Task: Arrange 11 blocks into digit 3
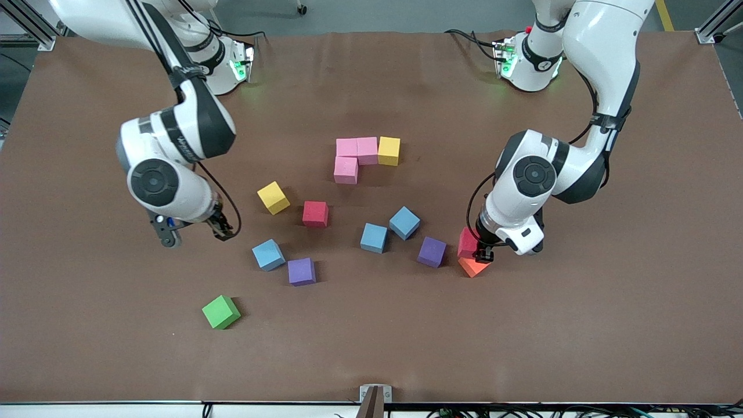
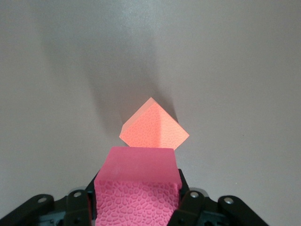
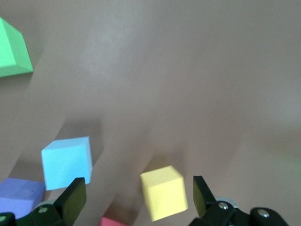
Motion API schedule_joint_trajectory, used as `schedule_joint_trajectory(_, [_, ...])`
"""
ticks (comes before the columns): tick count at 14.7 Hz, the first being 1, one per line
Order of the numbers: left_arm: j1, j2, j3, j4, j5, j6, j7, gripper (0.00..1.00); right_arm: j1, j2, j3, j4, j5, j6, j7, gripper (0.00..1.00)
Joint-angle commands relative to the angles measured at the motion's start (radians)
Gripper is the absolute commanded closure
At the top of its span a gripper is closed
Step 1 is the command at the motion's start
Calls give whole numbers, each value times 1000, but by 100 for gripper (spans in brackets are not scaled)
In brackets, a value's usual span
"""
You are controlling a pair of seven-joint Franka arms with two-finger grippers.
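My left gripper [image 1: 479, 253] [image 2: 136, 203] is shut on a red cube [image 1: 466, 242] [image 2: 136, 186], held well above the table beside the orange cube [image 1: 473, 267] [image 2: 153, 128]. Three pink cubes [image 1: 354, 157] and a yellow cube [image 1: 389, 151] sit joined in the middle. Loose lie a yellow cube [image 1: 273, 197] [image 3: 163, 192], a red cube [image 1: 315, 213], three light blue cubes [image 1: 404, 222] [image 1: 374, 238] [image 1: 268, 254] and two purple cubes [image 1: 432, 251] [image 1: 301, 271]. My right gripper [image 1: 196, 233] [image 3: 138, 188] hangs open and holds nothing, over the table near the loose yellow cube.
A green cube [image 1: 220, 312] [image 3: 11, 49] lies apart, nearer to the front camera, toward the right arm's end. The brown table [image 1: 580, 325] is bare toward the left arm's end and along its front edge.
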Motion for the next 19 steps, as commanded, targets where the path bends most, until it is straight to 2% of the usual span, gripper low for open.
schedule_joint_trajectory(1, [-2,8,-1,14,20,4,-18,66,40,34,0,4,8,48,157,0])
schedule_joint_trajectory(5, [-2,9,-1,14,20,4,-18,66,106,77,2,4,9,129,372,0])
schedule_joint_trajectory(10, [-2,9,-1,14,20,9,-18,66,172,144,2,5,8,215,536,0])
schedule_joint_trajectory(19, [-3,9,-1,14,20,10,-18,66,234,198,0,2,-2,269,633,0])
